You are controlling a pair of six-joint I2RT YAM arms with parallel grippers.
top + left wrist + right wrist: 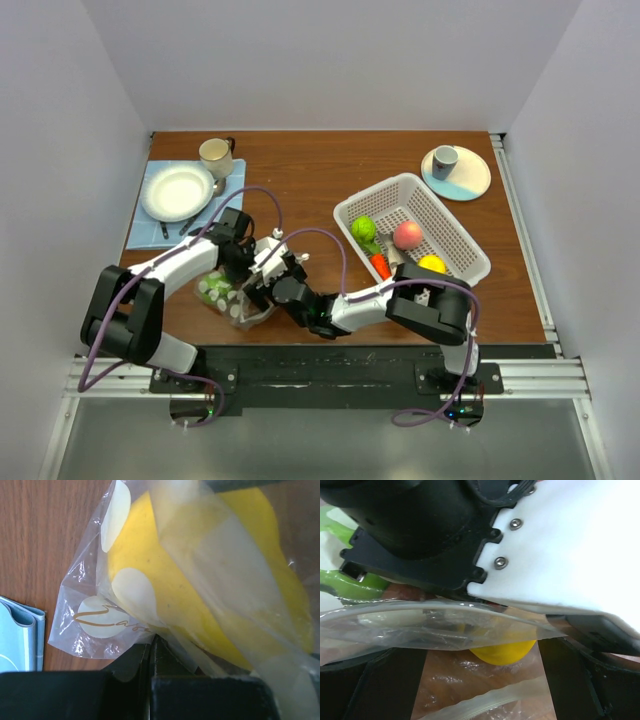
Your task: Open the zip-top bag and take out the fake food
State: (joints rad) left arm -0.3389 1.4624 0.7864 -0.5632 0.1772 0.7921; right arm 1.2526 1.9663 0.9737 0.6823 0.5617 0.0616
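The zip-top bag point(222, 297) lies on the table near the front left, with both grippers at it. My left gripper point(247, 283) is shut on an edge of the bag point(95, 620); its jaws point(151, 642) meet on the plastic. A yellow fake food piece point(165, 590) sits inside. My right gripper point(268, 290) is open, its fingers point(385, 685) wide apart on either side of the bag's open mouth point(445, 607). The yellow piece point(505, 652) shows through the mouth, with a green piece point(350, 587) behind it. Green point(364, 229), pink point(406, 235) and yellow point(432, 264) fruits and a carrot point(380, 266) lie in the basket.
The white perforated basket point(440, 215) stands right of centre. A white plate point(177, 190) on a blue cloth point(17, 635) and a mug point(215, 155) are at the back left. A plate with a cup point(457, 170) is at the back right. The arms cross close together over the bag.
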